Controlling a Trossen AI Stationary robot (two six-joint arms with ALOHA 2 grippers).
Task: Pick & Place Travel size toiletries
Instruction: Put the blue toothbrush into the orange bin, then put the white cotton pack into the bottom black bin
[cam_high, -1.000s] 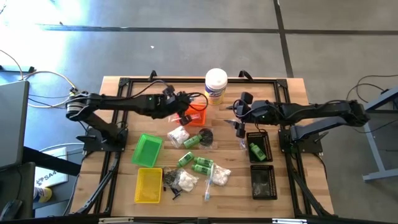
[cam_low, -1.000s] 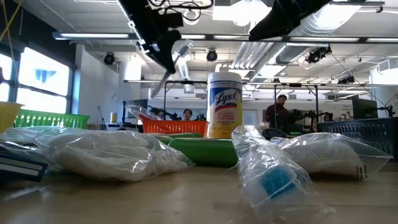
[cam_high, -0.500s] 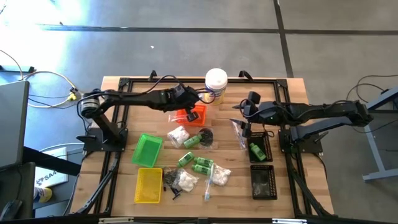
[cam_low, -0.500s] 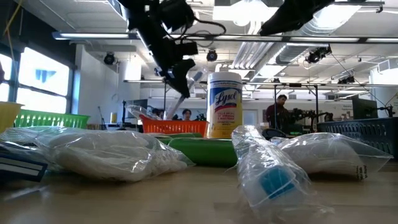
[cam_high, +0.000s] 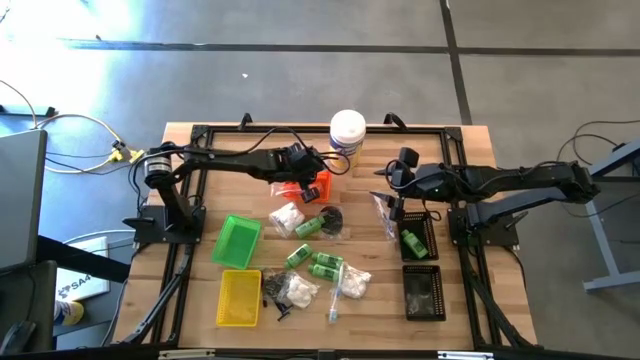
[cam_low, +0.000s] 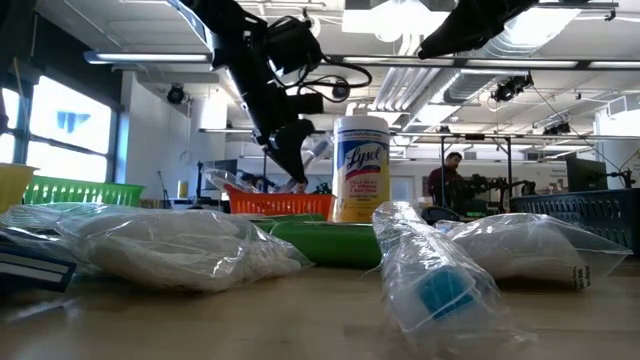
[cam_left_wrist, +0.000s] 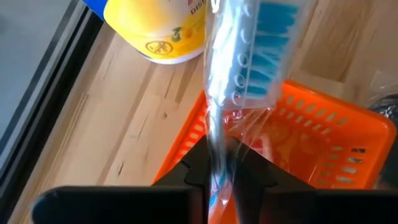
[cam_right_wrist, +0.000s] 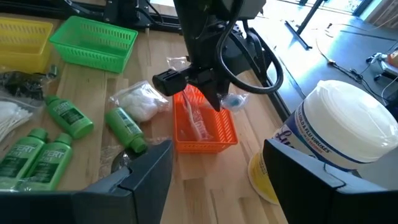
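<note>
My left gripper hangs over the orange tray, shut on a clear-wrapped toothbrush with blue bristles. In the low view the gripper is down at the tray's rim. Green bottles and bags of white fluff lie on the table's middle. More bottles and bags lie nearer the front. My right gripper waits open above a clear bag beside the black tray, with nothing between its fingers. My left gripper pinches the wrapped toothbrush's handle between its two fingers, which slant down from the table's left and lie across it. The stick is tilted, its bristle end rising above the fingers. Its lower end is hidden behind the fingers and the tray wall.
A large white canister with a yellow label stands just beyond the orange tray. The green tray and the yellow tray sit at the left. A second black tray is at the front right. People stand in the room behind.
My left gripper has gone down and toward the table's right, from above the orange tray's left side to just over the tray. It carried the wrapped toothbrush along, tilted throughout. My right arm has shifted slightly toward the table's right.
</note>
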